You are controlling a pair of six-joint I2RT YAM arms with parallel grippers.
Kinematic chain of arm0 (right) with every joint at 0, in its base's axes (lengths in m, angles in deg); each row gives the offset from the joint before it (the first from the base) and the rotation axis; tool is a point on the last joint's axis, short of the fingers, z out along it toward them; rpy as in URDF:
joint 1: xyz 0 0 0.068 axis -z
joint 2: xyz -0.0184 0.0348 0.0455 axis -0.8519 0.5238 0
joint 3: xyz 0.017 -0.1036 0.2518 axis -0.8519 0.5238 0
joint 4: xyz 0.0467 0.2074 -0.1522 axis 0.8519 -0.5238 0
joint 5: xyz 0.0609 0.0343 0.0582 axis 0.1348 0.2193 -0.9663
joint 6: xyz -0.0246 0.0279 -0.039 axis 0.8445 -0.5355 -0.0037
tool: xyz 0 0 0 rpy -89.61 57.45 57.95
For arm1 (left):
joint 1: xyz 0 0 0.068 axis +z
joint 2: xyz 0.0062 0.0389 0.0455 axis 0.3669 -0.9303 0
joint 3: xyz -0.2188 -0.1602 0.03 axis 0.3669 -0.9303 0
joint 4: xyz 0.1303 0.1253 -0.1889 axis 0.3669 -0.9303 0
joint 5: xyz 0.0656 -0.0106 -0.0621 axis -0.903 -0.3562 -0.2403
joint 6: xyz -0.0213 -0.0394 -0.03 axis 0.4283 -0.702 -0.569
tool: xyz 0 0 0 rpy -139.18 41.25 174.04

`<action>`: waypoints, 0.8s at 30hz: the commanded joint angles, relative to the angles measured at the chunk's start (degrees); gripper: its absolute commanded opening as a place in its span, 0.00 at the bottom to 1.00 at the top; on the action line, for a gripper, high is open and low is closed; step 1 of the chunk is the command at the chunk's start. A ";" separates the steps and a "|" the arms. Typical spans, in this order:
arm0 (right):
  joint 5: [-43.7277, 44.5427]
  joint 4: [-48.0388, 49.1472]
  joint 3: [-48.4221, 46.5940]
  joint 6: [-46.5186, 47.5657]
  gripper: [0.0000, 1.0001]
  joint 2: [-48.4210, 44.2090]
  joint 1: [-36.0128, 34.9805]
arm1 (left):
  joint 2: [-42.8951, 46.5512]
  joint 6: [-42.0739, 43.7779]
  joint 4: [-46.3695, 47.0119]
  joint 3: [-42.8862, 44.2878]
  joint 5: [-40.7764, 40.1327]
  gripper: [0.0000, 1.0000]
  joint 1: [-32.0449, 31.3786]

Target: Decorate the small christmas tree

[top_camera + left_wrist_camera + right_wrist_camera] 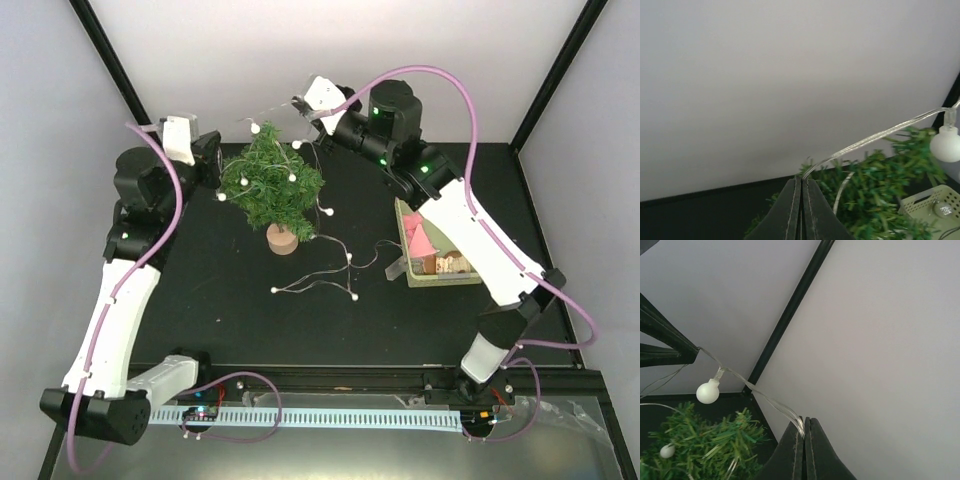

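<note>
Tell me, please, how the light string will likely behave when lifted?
Probably floppy: the light string curves between the left gripper and right gripper and trails loosely on the table. Thin wire, so likely light; its bulbs could snag and tip the small christmas tree.

Light: bright, even, diffuse thru-out.
Shadows: barely seen on black matte tabletop [200, 290].
Blur: bushy dark green small christmas tree [875, 195] rendered soft, left wrist view.

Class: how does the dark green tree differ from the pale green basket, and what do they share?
The dark green cone-shaped tree stands upright on a wooden disc; the pale green plastic lattice basket is low, boxy. The tree carries white ball lights on clear wire; the basket holds small items. Both stand on the black table.
</note>
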 commanded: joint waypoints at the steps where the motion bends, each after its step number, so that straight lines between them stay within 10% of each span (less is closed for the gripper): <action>1: 1.91 -0.81 -5.23 -2.02 0.01 3.96 1.85 | -3.19 -3.53 -0.76 3.61 1.12 0.01 2.53; 24: -3.39 -15.14 -13.19 -13.72 0.01 16.22 7.44 | -23.45 -9.69 -4.20 17.50 16.64 0.13 6.06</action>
